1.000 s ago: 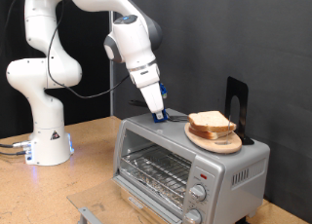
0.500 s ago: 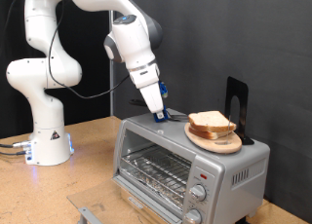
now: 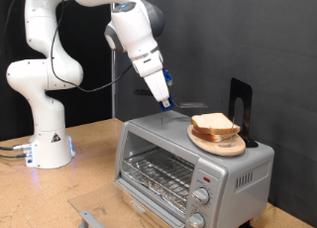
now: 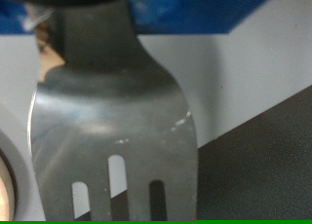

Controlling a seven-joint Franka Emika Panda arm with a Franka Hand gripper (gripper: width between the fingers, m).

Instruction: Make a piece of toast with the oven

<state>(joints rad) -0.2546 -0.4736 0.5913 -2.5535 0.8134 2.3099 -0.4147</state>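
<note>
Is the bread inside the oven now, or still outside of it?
Outside. The bread lies on a wooden plate on top of the oven; the wire rack behind the glass door looks bare.

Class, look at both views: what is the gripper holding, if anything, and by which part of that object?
The gripper holds a metal spatula by its handle end; the slotted end points away from the fingers, as the wrist view shows. It hangs above the oven.

Arm bent over, wrist angled down; pincer (image 3: 164,103) low, fingers (image 4: 185,15) clamped w/ blue pads.
</note>
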